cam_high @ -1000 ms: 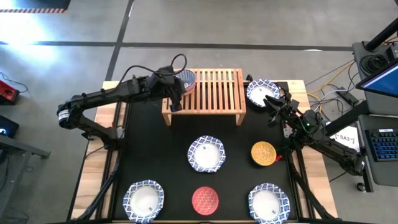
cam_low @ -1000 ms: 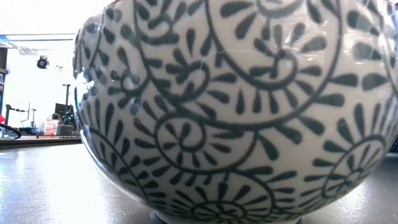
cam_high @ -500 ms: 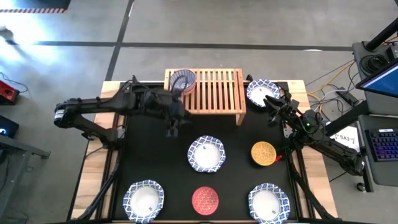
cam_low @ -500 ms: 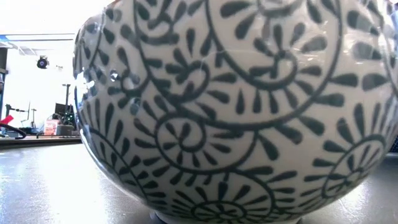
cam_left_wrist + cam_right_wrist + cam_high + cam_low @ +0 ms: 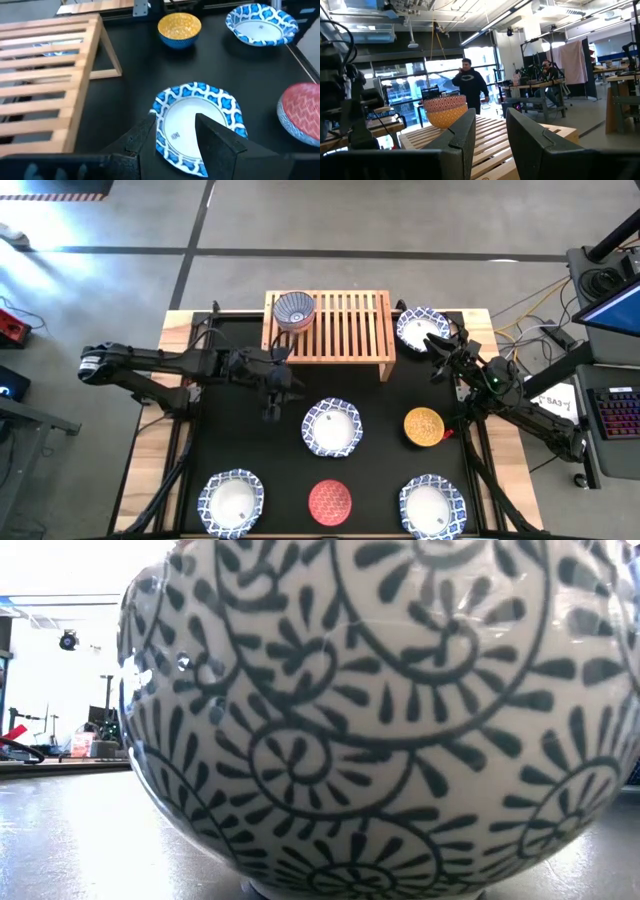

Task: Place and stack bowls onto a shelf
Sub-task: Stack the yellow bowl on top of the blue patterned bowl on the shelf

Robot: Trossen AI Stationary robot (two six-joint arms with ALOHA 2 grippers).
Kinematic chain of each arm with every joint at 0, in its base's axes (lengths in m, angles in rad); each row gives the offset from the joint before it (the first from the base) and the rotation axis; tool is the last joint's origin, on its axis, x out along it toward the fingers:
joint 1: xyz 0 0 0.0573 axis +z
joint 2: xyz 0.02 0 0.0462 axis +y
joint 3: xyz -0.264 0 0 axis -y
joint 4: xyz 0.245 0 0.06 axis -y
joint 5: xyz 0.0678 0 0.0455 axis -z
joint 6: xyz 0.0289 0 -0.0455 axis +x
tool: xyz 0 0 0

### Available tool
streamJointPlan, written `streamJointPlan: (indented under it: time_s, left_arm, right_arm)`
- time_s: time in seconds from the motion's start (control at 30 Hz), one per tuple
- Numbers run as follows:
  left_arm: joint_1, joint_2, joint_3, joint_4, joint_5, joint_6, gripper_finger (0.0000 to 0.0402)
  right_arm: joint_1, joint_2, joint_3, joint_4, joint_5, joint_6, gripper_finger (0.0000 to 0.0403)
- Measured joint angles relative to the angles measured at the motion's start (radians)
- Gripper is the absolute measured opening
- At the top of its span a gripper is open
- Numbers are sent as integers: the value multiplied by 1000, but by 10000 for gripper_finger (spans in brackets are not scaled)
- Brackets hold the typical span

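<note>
The light-wood shelf (image 5: 335, 330) stands at the table's far middle. A stack of two small patterned bowls, the upper one blue-grey inside, rests on its slatted top at the left end; it also shows in the right wrist view (image 5: 445, 111). My left gripper (image 5: 272, 402) is open and empty, in front of the shelf's left leg, pointing at a wide white bowl with a blue rim (image 5: 197, 120) on the mat. My right gripper (image 5: 438, 348) is open and empty beside another white bowl (image 5: 419, 328) at the shelf's right end.
On the black mat stand a yellow bowl (image 5: 423, 426), a red bowl (image 5: 330, 502) and two more white bowls (image 5: 231, 502) (image 5: 432, 505) along the near edge. One white patterned bowl (image 5: 380, 710) fills the low view. A person (image 5: 469, 85) stands beyond the table.
My left gripper has drawn back from the shelf's left end toward the table's near edge. The stack of two small bowls stays on the shelf's slatted top.
</note>
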Motion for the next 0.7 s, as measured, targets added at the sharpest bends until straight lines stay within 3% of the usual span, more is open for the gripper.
streamJointPlan:
  time_s: [0.17,0.4,0.53,0.7]
  left_arm:
    - [-20,-21,-61,54,3,-1,119]
    - [-10,32,-47,54,-6,-2,119]
    - [-19,58,-43,50,-1,-26,119]
    - [-27,60,-56,64,4,-45,119]
  right_arm:
    - [0,0,0,1,-1,15,98]
    - [0,0,2,5,0,134,98]
    - [0,13,72,-125,-1,242,98]
    - [2,75,265,-482,-1,267,98]
